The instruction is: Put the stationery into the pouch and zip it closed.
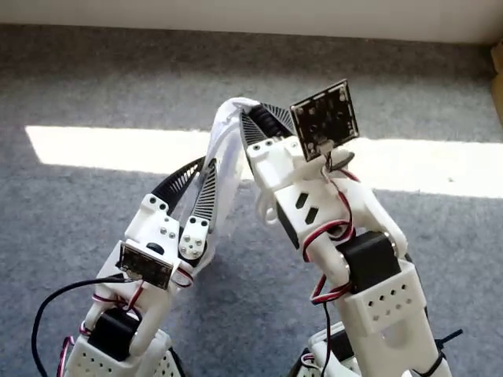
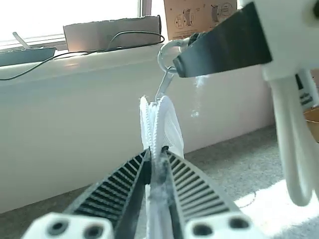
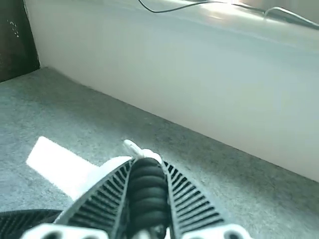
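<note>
Left gripper (image 2: 157, 153) is clamped tight on one end of the white pouch (image 2: 167, 124), holding it up off the grey carpet (image 1: 94, 78). Right gripper (image 3: 147, 163), fingers closed, pinches the zip pull (image 2: 164, 85) at the pouch's upper end.

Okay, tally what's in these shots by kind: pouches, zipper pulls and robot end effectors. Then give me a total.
pouch: 1
zipper pull: 1
end effectors: 2 (left end effector, right end effector)
Total: 4
</note>
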Motion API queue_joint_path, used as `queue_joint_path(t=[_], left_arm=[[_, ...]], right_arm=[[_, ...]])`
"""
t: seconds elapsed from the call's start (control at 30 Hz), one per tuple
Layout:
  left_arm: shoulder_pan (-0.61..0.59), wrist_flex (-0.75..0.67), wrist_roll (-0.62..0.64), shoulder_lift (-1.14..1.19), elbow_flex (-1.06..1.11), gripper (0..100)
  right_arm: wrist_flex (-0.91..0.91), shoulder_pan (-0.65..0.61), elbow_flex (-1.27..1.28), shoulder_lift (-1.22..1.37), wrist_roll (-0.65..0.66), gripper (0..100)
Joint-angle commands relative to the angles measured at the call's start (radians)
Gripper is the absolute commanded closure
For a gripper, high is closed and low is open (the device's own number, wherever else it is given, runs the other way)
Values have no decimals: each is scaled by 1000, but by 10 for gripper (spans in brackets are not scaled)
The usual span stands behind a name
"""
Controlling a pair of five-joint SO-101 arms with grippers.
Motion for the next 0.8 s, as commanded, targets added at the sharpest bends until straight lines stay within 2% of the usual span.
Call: queue_joint_path(t=[0.0,0.47,0.77], left_arm=[[-22,-31,-12,-10,-39,992],[-16,-103,-43,-12,-39,992],[-91,-213,-46,-10,-125,992]], right_arm=[[-33,-8,-111,12,11,993],[-33,-8,-245,166,12,993],[-47,-25,-248,166,75,993]])
